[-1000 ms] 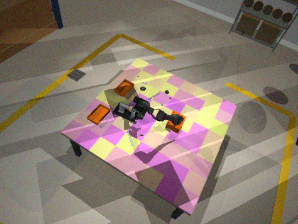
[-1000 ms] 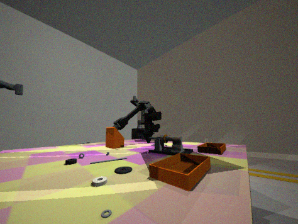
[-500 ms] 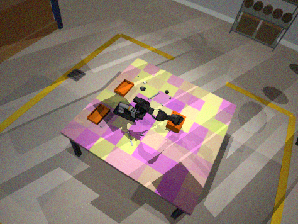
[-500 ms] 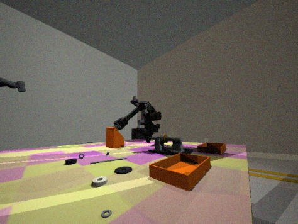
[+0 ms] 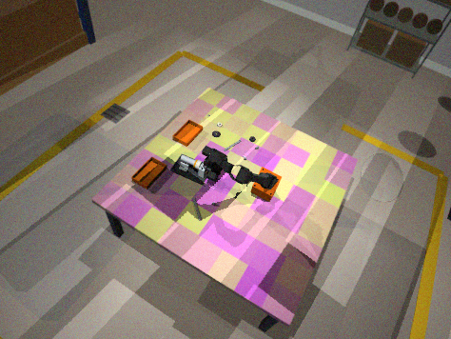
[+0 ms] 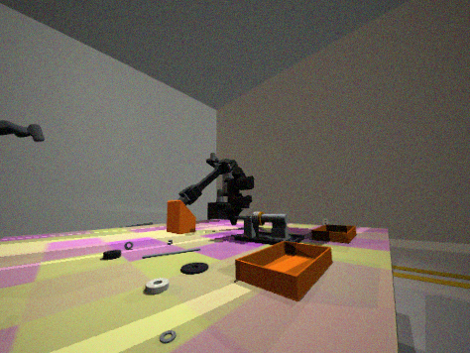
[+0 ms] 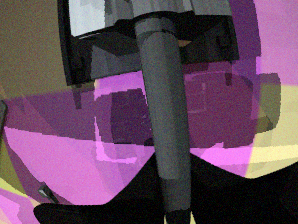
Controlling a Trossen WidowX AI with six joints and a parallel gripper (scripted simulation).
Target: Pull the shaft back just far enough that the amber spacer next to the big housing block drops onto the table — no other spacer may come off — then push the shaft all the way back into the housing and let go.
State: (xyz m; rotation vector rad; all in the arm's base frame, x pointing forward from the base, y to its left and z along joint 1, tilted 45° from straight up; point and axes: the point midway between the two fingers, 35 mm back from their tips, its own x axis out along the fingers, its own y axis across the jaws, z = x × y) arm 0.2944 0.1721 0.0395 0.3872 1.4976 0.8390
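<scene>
My gripper (image 6: 235,221) (image 7: 168,155) is shut on the end of the grey shaft (image 7: 165,105), which runs straight from the fingers into a block of the dark-based fixture. The amber spacer (image 5: 196,163) (image 6: 259,217) is still up at shaft height, beside the fixture block (image 6: 250,228) nearer my gripper. A thick pale cylinder (image 5: 186,161) (image 6: 274,217) continues beyond it to the farther block (image 6: 281,230). In the wrist view the blocks hide the spacers. In the top view the arm covers the fingertips.
Two orange trays (image 5: 187,132) (image 5: 149,172) (image 6: 293,265) stand near the fixture. A dark disc (image 5: 216,134) (image 6: 194,268), a white ring (image 6: 157,286), a grey washer (image 6: 168,336) and a thin rod (image 5: 232,145) (image 6: 171,253) lie on the table. An orange block (image 6: 179,217) is under the arm's base end.
</scene>
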